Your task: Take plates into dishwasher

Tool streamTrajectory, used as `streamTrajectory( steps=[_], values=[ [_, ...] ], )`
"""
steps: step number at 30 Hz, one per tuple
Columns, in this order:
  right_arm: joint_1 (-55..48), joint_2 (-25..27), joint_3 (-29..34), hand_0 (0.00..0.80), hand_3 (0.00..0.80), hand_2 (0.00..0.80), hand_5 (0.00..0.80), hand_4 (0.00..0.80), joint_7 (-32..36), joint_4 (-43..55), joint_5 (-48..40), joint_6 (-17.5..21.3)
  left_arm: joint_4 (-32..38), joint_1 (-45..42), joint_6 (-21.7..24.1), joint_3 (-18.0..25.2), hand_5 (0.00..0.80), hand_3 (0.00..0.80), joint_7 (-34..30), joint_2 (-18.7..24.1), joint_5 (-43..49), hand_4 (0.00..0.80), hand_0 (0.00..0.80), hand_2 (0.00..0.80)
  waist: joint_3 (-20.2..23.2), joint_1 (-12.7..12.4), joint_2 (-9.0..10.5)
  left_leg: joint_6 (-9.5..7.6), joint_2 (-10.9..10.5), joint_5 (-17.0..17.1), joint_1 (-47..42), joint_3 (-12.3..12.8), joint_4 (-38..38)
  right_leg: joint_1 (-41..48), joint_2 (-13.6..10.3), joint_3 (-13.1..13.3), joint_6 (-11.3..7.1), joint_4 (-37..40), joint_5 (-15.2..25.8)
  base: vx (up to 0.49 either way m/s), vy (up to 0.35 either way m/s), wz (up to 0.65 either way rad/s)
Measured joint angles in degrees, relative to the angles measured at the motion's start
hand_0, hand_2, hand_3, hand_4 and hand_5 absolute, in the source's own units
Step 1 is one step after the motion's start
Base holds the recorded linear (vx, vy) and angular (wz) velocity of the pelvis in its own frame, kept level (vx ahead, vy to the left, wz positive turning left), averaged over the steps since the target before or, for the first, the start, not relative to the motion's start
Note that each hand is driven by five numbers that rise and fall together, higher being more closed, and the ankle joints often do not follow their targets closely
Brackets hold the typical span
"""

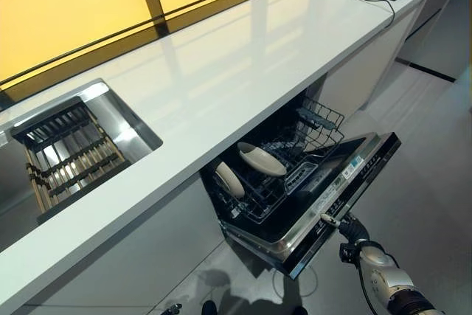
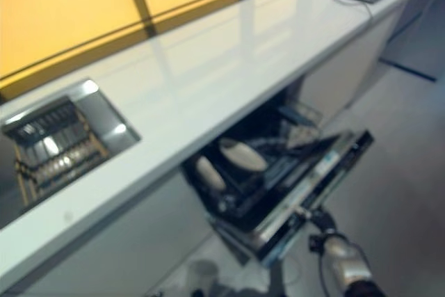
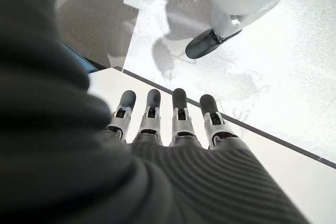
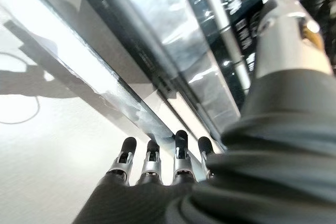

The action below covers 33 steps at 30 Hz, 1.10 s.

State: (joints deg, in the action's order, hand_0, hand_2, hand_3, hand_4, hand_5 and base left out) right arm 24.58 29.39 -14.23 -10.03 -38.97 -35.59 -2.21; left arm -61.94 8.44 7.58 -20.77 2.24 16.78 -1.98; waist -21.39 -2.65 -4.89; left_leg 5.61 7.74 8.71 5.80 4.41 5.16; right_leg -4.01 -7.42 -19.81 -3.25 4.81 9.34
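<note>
Left eye view shows the dishwasher under the tabletop with its door part-way down and the rack pulled out. Two plates already stand on edge in the rack, one nearer the sink side, one further in; none lies on the tabletop.

My right hand sits at the door's outer edge, low and to my right. In the right wrist view my fingers are straight and hold nothing, their tips right at the underside of the door's rim, whose long edge runs across them. I cannot tell for sure whether they touch it.

My left hand shows in its own wrist view and just barely at the bottom edge of the left eye view, fingers straight and empty, pointing at the floor, well away from the door.

So the right hand is the nearer one. I judge the plates are loaded, and the coming move is to lift the door upward and toward the cabinet from below.
</note>
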Motion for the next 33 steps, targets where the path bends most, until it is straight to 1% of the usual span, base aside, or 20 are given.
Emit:
streamTrajectory(
  steps=[4, 5, 6, 9, 12, 14, 18, 19, 22, 24, 26, 33],
  values=[
    [2.4, -0.7, -0.1, 0.0, 0.0, 0.0, 0.0, 0.0, 1.0, 0.0, 0.1, 0.7, 0.0, -0.4, -0.7, 0.0, 0.0, 0.0, -0.1, 0.0, 0.0, 0.0, 0.0, 0.0, 0.0, -0.2, 0.06, 0.0, 0.1, 0.0, 0.0, -0.1, 0.0, 0.1, 0.1, -0.1, 0.0, 0.0, 0.0, 0.023, -0.01, 0.0],
    [3.0, -0.8, -0.1, 0.0, 0.0, 0.0, 0.0, 0.0, 1.4, 0.0, 0.1, 0.9, 0.0, -0.4, -0.8, 0.0, 0.0, 0.0, -0.1, 0.0, 0.0, 0.0, 0.0, 0.0, 0.0, -0.5, 0.06, -0.01, 0.1, 0.0, 0.0, -0.2, 0.0, 0.1, 0.1, -0.2, 0.0, 0.0, 0.0, 0.0, 0.0, 0.0],
    [3.7, -1.0, -0.1, 0.0, 0.0, 0.0, 0.0, 0.0, 2.2, 0.0, 0.1, 1.0, 0.1, -0.3, -0.7, 0.0, 0.0, 0.0, -0.1, 0.0, 0.0, 0.0, 0.0, 0.0, 0.0, -1.3, 0.06, -0.01, 0.1, 0.0, 0.0, -0.3, 0.0, 0.1, 0.2, -0.3, 0.01, 0.0, 0.0, 0.026, -0.02, 0.05],
    [5.0, -1.4, -0.2, 0.0, 0.0, 0.0, 0.0, 0.0, 3.2, 0.3, 0.1, 2.9, 0.1, -0.5, -0.8, 0.1, 0.0, 0.0, -0.1, 0.1, 0.1, 0.0, 0.0, 0.0, 0.0, -1.6, 0.41, -0.03, 0.1, 0.0, -0.1, -1.4, -0.1, 1.0, 0.2, -1.4, -0.07, 0.0, -0.2, 0.017, -0.021, 0.2],
    [6.3, -2.2, -0.2, 0.0, 0.0, 0.0, 0.0, 0.0, 4.4, 0.8, 0.2, 5.0, 0.3, -0.3, -0.7, 0.0, 0.0, 0.0, -0.1, 0.2, 0.1, 0.0, 0.0, 0.0, -0.1, -3.0, 0.59, -0.03, 0.1, 0.0, -0.1, -1.6, -0.1, 1.3, 0.2, -1.9, -0.17, 0.0, -0.5, 0.01, -0.021, 0.11],
    [8.8, -4.0, -1.0, 0.0, 0.0, 0.0, 0.0, 0.0, 5.7, 1.2, 0.5, 5.9, 0.3, -0.3, -0.7, 0.0, 0.0, 0.0, -0.1, 0.4, 0.1, 0.0, 0.0, 0.0, -0.1, -3.4, 0.65, -0.15, 0.0, 0.1, 0.1, -1.9, -0.1, 1.5, 0.1, -2.4, -0.4, 0.0, -0.7, 0.013, -0.016, 0.16],
    [10.3, -6.2, -2.2, 0.0, 0.0, 0.0, 0.0, 0.0, 7.3, 4.0, 1.4, 8.4, 0.3, 0.6, -0.7, 0.0, 0.0, 0.0, -0.1, 0.6, 0.1, 0.0, 0.0, 0.0, -0.1, -3.9, 0.66, -0.07, -0.9, 0.3, 0.9, -4.7, -0.5, 2.8, -0.2, -2.7, -1.09, 0.0, -1.7, 0.018, -0.02, 0.44],
    [10.8, -6.9, -2.2, 0.0, 0.0, 0.0, 0.0, 0.0, 8.0, 5.1, 2.1, 8.9, 0.4, 1.0, -0.7, 0.0, 0.0, 0.0, -0.1, 0.8, 0.1, 0.0, 0.0, 0.0, -0.1, -4.5, 0.71, 0.44, -1.1, 0.7, 1.0, -4.9, -0.6, 3.0, -0.3, -2.7, -1.46, -0.1, -2.0, 0.018, -0.022, 0.46],
    [10.6, -8.7, -2.0, 0.0, 0.0, 0.0, 0.0, 0.0, 7.9, 4.9, 2.3, 9.6, 0.3, 1.1, -0.7, 0.0, 0.0, 0.0, -0.1, 1.9, 0.2, 0.0, 0.0, 0.0, -0.6, -4.7, 1.46, 0.02, -1.8, 1.0, 1.3, -5.1, -0.6, 4.2, -1.0, -2.6, -2.38, -0.6, -3.3, 0.013, -0.024, 0.44],
    [10.5, -8.5, -2.1, 0.0, 0.0, 0.0, 0.0, 0.0, 8.3, 4.9, 2.4, 10.3, 0.1, 1.0, -0.7, 0.0, 0.0, 0.0, -0.1, 2.9, 0.2, 0.0, 0.0, 0.0, -1.0, -4.6, 2.16, 0.01, -1.9, 1.0, 1.3, -5.1, -0.6, 4.2, -1.0, -2.6, -2.4, -0.6, -3.4, 0.009, -0.007, 0.11],
    [10.5, -8.3, -2.1, 0.0, 0.0, 0.0, 0.0, 0.0, 8.4, 4.9, 2.4, 10.3, 0.3, 1.4, -0.6, 0.0, 0.0, 0.0, -0.1, 3.4, 0.2, 0.0, 0.0, 0.0, -1.1, -4.8, 2.24, -0.26, -1.9, 0.9, 1.5, -5.3, -0.6, 4.2, -1.0, -2.6, -2.4, -0.6, -3.4, 0.003, 0.001, 0.02],
    [10.5, -8.4, -2.0, 0.0, 0.0, 0.0, 0.0, 0.0, 8.4, 4.9, 3.4, 10.6, 0.3, 1.4, -0.6, 0.1, 0.0, 0.0, -0.1, 3.5, 0.2, 0.0, 0.0, 0.0, -1.4, -4.9, 2.9, -0.27, -1.9, 0.9, 1.6, -5.3, -0.8, 4.2, -0.9, -2.7, -2.41, -0.5, -3.4, 0.0, 0.0, 0.0]
  ],
)
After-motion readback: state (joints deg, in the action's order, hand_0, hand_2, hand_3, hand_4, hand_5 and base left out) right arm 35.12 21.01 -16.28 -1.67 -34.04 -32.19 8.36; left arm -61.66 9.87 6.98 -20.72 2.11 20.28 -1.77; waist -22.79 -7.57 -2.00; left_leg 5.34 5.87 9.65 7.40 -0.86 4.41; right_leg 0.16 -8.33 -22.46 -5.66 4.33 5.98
